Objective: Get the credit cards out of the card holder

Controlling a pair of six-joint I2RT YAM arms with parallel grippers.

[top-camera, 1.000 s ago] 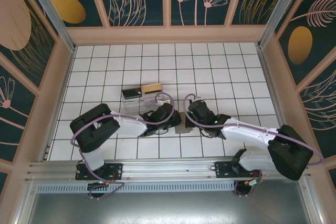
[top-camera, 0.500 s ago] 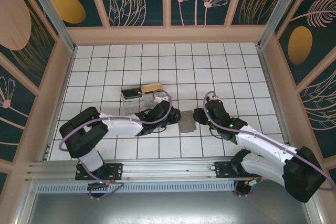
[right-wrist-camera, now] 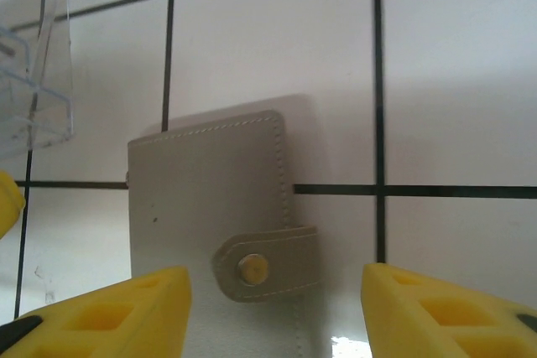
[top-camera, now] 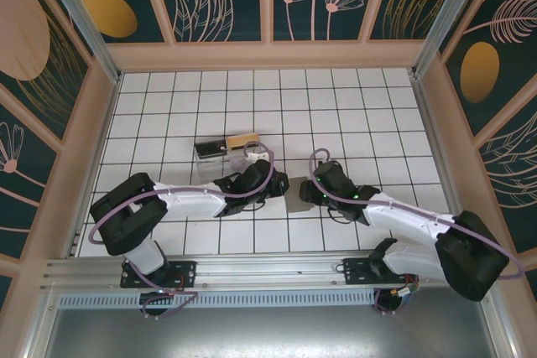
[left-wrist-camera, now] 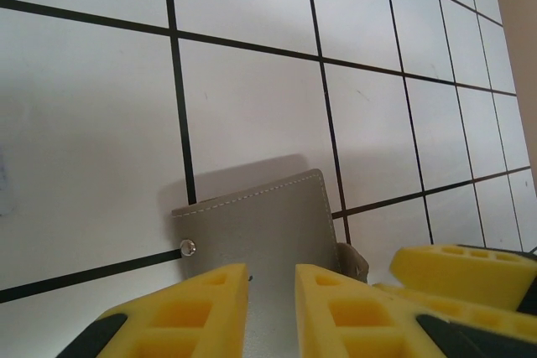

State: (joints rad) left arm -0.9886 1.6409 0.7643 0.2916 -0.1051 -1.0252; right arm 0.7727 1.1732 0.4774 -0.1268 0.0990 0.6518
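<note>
Overhead, just left of centre, the left gripper (top-camera: 275, 186), yellow fingers (left-wrist-camera: 197, 312) parted by only a narrow slit, poised over one end of the card holder (top-camera: 295, 197), contact impossible to tell. Next, at mid-frame, flat on the white tiled floor (top-camera: 336, 123), that grey stitched card holder, its snap strap (right-wrist-camera: 264, 266) folded across one edge, a clear plastic piece (right-wrist-camera: 29, 81) nearby at upper left of the right wrist view. Further right, the right gripper (top-camera: 309, 193), fingers spread wide either side of the strap, gripping nothing.

Both arms stretch inward and low, tips almost meeting. The left claw (left-wrist-camera: 270, 274) is narrowly parted; the right claw (right-wrist-camera: 275, 276) is spread wide.
</note>
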